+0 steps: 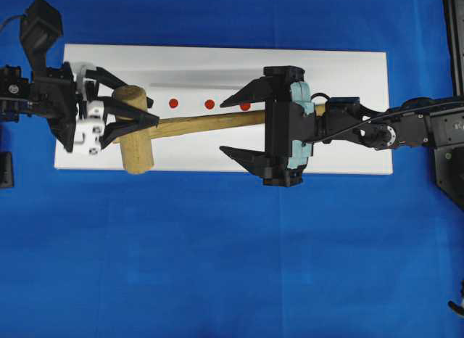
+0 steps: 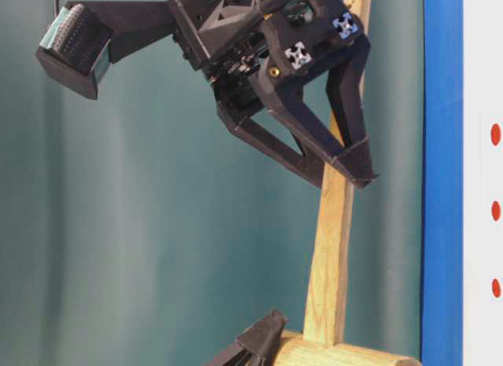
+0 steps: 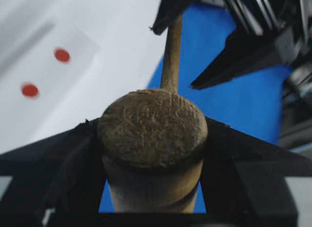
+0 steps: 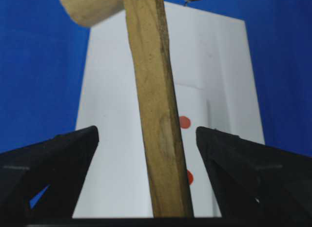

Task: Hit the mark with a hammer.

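Overhead exterior view: a white board [image 1: 341, 77] lies on a blue cloth [image 1: 217, 265]. Three red marks [image 1: 209, 104] sit in a row on the board. The hammer [image 1: 136, 138] lies across the board, head at the left, handle running right past the marks and under the right arm.

Left gripper [image 1: 134, 113]: fingers clamped on the hammer head, one each side. The left wrist view confirms it: the round end face of the head sits squeezed between both black fingers [image 3: 58, 163], the handle pointing away.

Right gripper [image 1: 232, 128]: jaws spread wide, one finger above the handle, one below, neither touching. In the right wrist view the handle passes up the middle with clear gaps to both fingers [image 4: 53, 154].

Table-level exterior view: the right gripper's open fingers straddle the handle; the head shows at the bottom edge, with a left fingertip against it.
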Motion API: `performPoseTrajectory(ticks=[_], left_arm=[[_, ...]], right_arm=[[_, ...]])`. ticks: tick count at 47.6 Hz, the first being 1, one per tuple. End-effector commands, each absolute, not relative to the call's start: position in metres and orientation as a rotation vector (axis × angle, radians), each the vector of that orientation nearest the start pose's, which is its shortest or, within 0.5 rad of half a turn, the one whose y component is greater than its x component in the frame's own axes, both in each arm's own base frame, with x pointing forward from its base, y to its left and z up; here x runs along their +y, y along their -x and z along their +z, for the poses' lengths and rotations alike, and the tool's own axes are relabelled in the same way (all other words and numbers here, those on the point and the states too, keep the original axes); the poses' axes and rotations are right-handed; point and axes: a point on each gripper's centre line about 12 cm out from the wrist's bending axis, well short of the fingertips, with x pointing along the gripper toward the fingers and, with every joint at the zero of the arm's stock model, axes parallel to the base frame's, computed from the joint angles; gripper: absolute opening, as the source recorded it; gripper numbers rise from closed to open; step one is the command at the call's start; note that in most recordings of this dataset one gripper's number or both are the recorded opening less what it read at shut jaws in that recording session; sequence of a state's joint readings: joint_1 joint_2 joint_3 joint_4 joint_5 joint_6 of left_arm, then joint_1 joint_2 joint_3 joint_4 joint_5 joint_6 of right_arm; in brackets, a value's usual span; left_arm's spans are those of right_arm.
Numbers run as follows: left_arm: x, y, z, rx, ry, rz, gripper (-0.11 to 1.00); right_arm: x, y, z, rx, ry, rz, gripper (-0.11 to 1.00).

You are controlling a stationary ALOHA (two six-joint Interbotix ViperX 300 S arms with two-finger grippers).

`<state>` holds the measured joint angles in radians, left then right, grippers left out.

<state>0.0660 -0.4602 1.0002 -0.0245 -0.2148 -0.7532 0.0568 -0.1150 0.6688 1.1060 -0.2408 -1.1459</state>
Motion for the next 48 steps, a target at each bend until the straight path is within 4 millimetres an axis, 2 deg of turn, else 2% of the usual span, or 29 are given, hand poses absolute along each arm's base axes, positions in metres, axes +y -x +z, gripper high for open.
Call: performPoseTrajectory(ticks=[1,20,30,33,35,40,44,45,48], left_arm=[[0.020,-0.289,0.240,0.249,0.835,0.190,0.45],[0.020,-0.289,0.238,0.265,0.870,0.201,0.45],[0.018,-0.290,0.239,0.263,0.887,0.199,0.45],[0.017,-0.290,0.239,0.265,0.888,0.197,0.45],[0.017,-0.290,0.239,0.263,0.888,0.193,0.45],[0.012,-0.291,0.240,0.266,0.884,0.176,0.45],[0.011,-0.291,0.240,0.268,0.881,0.171,0.45],[0.011,-0.291,0.240,0.268,0.884,0.172,0.45],[0.011,-0.291,0.240,0.269,0.881,0.172,0.45]], right_arm=[[-0.004,-0.387,0.243,0.391,0.129,-0.152,0.89],[-0.007,-0.393,0.233,0.417,0.163,-0.159,0.89],[-0.009,-0.400,0.225,0.423,0.191,-0.179,0.85],[-0.009,-0.402,0.225,0.422,0.198,-0.180,0.77],[-0.010,-0.403,0.224,0.422,0.204,-0.180,0.68],[-0.010,-0.404,0.226,0.420,0.204,-0.178,0.35],[-0.011,-0.404,0.225,0.423,0.202,-0.174,0.15],[-0.010,-0.404,0.225,0.424,0.202,-0.172,0.11],[-0.008,-0.404,0.224,0.431,0.198,-0.160,0.10]])
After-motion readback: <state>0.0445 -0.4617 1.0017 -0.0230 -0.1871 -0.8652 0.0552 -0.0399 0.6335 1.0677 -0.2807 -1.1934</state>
